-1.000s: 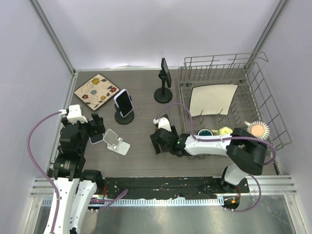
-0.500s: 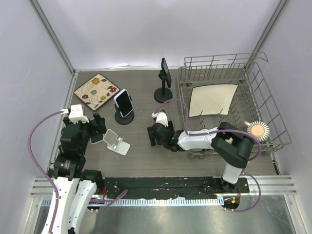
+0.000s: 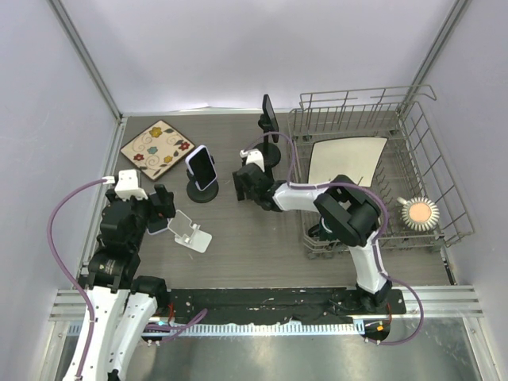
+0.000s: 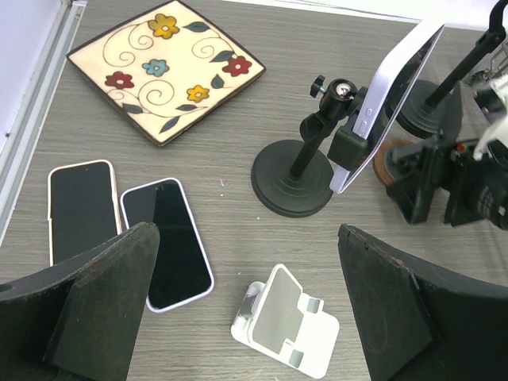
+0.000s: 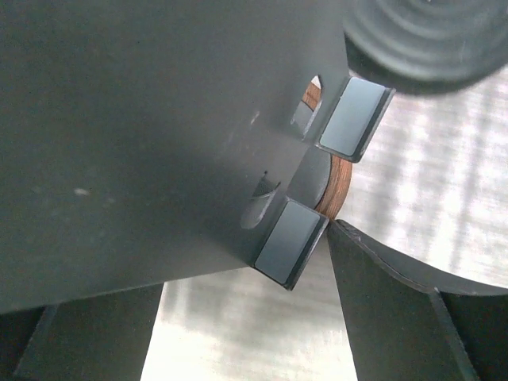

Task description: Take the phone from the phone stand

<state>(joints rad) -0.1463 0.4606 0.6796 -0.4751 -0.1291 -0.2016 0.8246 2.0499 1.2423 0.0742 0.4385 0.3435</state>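
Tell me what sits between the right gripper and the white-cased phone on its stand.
Nothing; just a bare strip of table lies between the right gripper and the white-cased phone, seen in the top view.

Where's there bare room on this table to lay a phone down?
Widest bare patch: near the front, between the white stand and the dish rack. A smaller one at the back, between flowered plate and tall stand. Crowded: the left, around the flat phones.

My left pincer hangs open over the desk. The phone, in a white case, sits tilted in the black phone stand. Below the flowered plate, two other phones lie flat, side by side. A white folding stand sits on the desk below my fingers.
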